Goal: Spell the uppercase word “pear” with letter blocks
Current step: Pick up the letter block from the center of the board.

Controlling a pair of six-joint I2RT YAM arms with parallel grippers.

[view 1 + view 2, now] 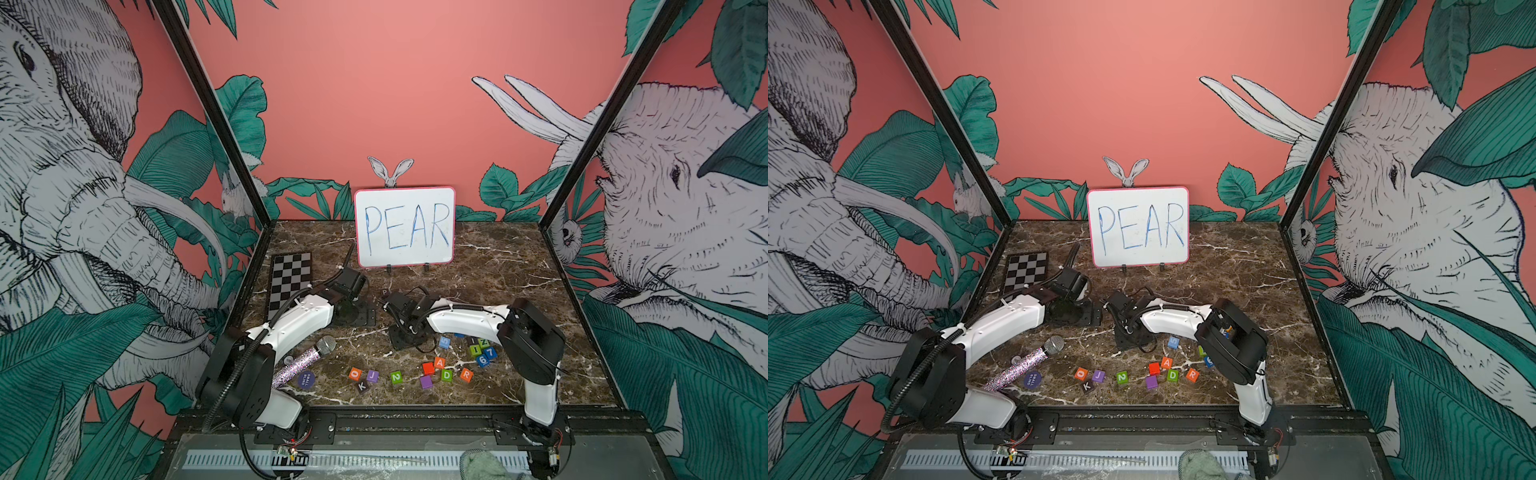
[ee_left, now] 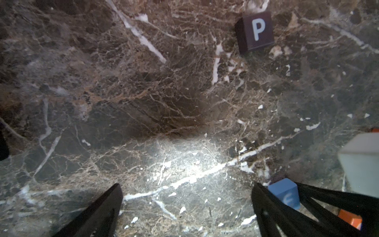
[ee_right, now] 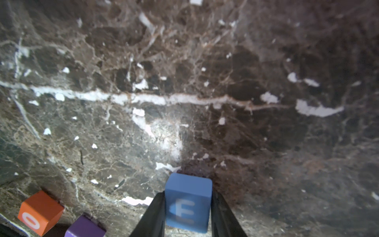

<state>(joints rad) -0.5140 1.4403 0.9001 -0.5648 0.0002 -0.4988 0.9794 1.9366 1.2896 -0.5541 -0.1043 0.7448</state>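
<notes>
The right end effector [image 3: 188, 197] is narrowed onto the blue E block [image 3: 187, 205], with 1 finger against each side. Whether the block touches the marble desk [image 3: 184, 92] cannot be told. The left end effector [image 2: 187, 186] stands wide and holds nothing. The dark P block [image 2: 255, 30] lies alone on the desk. The orange A block [image 1: 439, 362] and orange R block [image 1: 466, 375] sit near the front, beside a green D cube [image 1: 446, 375].
</notes>
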